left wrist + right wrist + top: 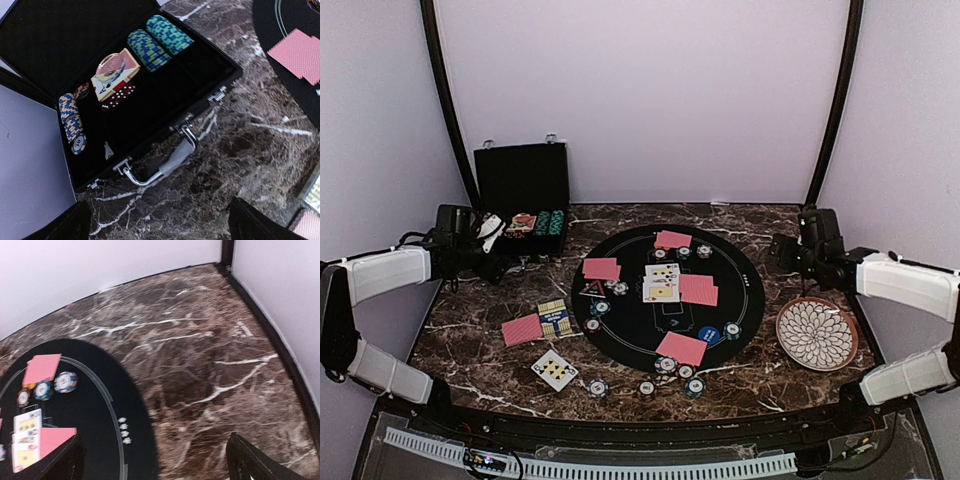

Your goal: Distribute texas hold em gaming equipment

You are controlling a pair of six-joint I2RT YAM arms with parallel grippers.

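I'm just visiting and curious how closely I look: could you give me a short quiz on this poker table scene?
1. True or false: the black case stands with its lid open.
2. The white plate lies: A) inside the case; B) on the marble table, right of the round mat; C) on the mat.
3. Are the left hand and right hand open or shut?
Key: 1 true; 2 B; 3 both open.

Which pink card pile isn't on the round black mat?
The pink pile on the bare marble table, left of the mat. The other four all lie on the mat.
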